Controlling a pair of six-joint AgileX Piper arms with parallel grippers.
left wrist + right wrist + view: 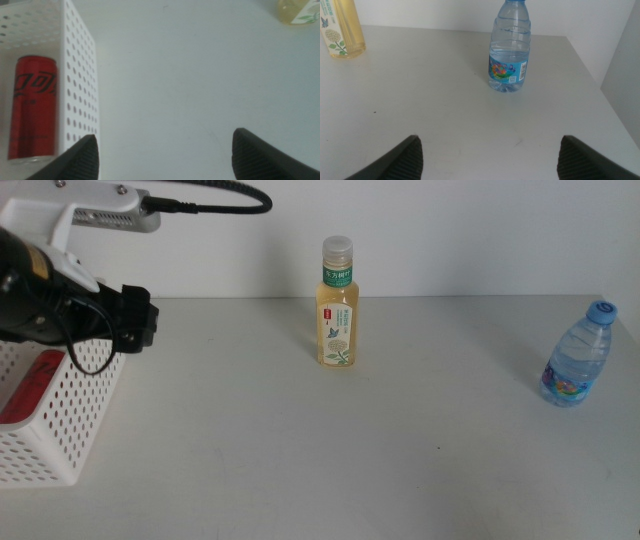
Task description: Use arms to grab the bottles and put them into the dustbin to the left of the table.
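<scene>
my left gripper (162, 155) hangs over the dustbin (85, 415) rim at the table's (300, 460) left edge, jaws spread wide, holding nothing. the red soda can (34, 107) lies on its side inside the bin. the tea bottle (338, 305) stands upright mid-table, to the right of my left gripper, long axis vertical. the water bottle (510, 47) stands upright near the right edge, directly ahead of my right gripper (487, 157), which is also wide open and empty, and probably the nearer arm for it.
</scene>
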